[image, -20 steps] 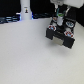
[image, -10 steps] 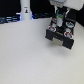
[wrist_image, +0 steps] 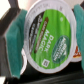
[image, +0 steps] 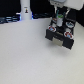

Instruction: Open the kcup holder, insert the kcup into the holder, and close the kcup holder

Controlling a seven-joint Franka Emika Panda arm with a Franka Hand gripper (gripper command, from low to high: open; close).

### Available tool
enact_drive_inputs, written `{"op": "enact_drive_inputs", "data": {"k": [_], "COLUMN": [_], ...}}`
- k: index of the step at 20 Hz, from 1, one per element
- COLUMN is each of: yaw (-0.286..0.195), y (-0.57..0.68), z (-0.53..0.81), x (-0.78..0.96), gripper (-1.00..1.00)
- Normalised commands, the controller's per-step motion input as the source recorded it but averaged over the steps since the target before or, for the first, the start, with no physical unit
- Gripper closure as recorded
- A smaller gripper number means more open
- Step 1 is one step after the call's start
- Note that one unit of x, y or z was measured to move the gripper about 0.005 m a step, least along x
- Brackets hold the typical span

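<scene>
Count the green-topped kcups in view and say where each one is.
1: the kcup sits gripped between the gripper's teal fingers, above the white table. Others may be hidden.

Claw clamped, pointing down

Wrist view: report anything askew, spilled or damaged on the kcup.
Nothing stands out. The kcup sits clamped between the tool's teal pads; its green "Dark Magic" lid looks flat and sealed, with no spill showing. In the exterior view, the tool is above the white table, though that picture is blurry.
</scene>
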Motion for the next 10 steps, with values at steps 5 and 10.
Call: {"op": "enact_drive_inputs", "data": {"k": [5,10], "yaw": [-0.007,-0.017], "y": [0.0,-0.03], "z": [0.39,0.33], "x": [0.44,0.51], "gripper": [1.0,1.0]}}
